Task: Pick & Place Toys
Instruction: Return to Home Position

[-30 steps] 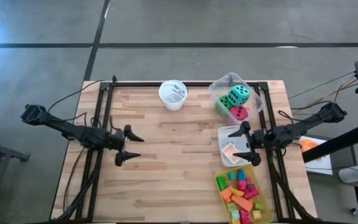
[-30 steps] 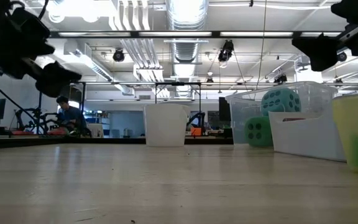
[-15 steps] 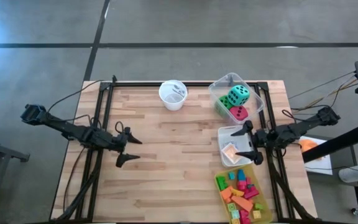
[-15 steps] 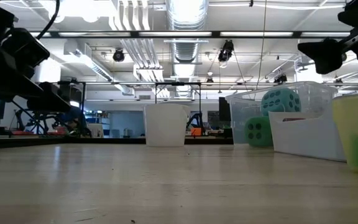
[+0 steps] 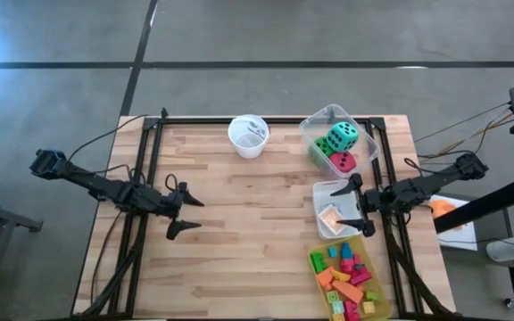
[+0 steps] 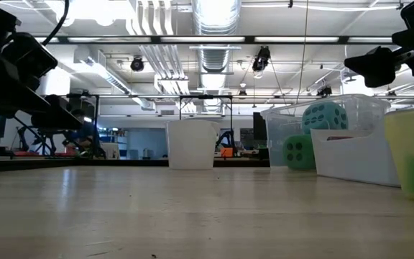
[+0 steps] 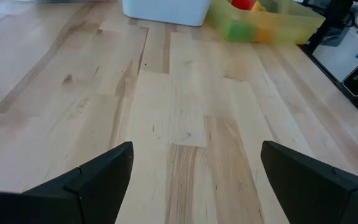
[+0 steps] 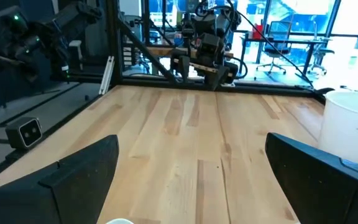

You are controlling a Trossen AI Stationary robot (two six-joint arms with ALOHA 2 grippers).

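Observation:
Three foam dice, teal (image 5: 344,136), red-pink (image 5: 344,161) and green (image 5: 318,150), lie in a clear bin (image 5: 368,141) at the far right. Small coloured blocks (image 5: 346,278) fill a yellow bin (image 5: 375,283) at the near right. Between them, a tan tile (image 5: 330,217) lies in a small clear bin (image 5: 321,192). My right gripper (image 5: 346,201) hangs open above that small bin's right side, pointing level toward the table's left (image 8: 191,180). My left gripper (image 5: 188,218) hangs open over bare wood at the left, slanting down (image 7: 194,180).
A white round cup (image 5: 248,135) stands at the far middle of the table. The wooden top (image 5: 248,241) between the two grippers is bare. A black frame rail (image 5: 266,119) runs along the far edge. Beyond the table the low view shows a workshop room.
My left gripper has tipped its fingers downward and sunk a little toward the table, then kept still. My right gripper has tipped slightly while staying over the small clear bin. Both have stayed open. No toy has moved.

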